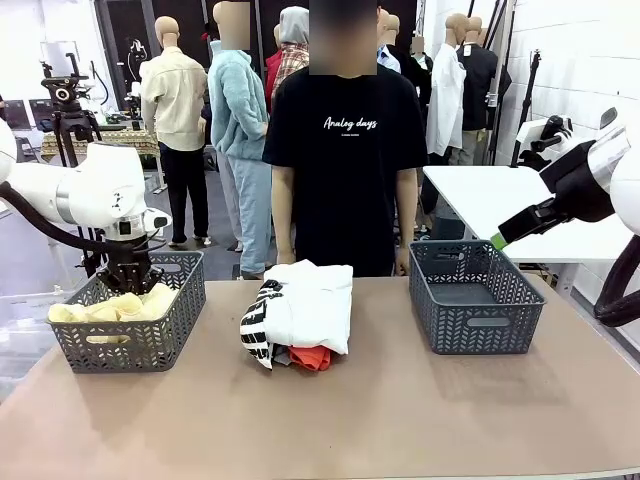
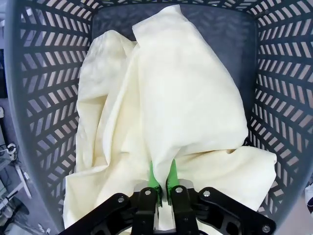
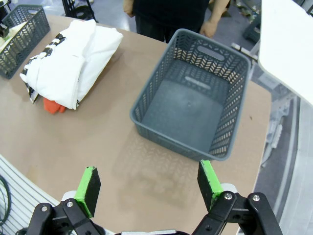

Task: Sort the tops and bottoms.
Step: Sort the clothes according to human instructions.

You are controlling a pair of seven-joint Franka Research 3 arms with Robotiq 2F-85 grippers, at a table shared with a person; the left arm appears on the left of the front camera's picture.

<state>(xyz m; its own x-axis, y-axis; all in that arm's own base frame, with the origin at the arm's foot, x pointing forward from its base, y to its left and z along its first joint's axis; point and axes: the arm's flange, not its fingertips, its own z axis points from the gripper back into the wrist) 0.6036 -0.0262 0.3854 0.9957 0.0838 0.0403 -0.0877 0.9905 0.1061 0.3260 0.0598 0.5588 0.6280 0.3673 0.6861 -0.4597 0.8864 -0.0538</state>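
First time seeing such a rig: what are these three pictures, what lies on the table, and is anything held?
Two white robot arms share a table with a person standing opposite. The front picture looks across the table; the other two come from cameras on each wrist. The left gripper is shut on a pale yellow garment inside the left basket. The right gripper hangs open above the table near the right basket. Between the baskets lies a pile: a white garment over a black-and-white patterned garment and an orange-red garment.
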